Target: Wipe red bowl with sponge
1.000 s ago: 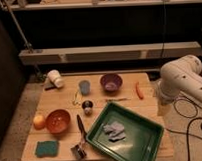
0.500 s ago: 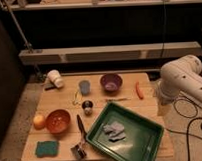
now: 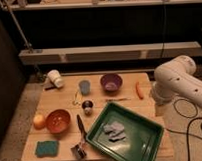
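Gripper in view, right; sponge point(image 3: 47, 148) near red bowl point(image 3: 58, 121).

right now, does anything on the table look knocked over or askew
The white cup lies on its side at the far left corner of the table. The gripper is in view with the arm at right.

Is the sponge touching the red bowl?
Apart. Camera view shows bare table between sponge and red bowl. Claw in view; arm at table's right.
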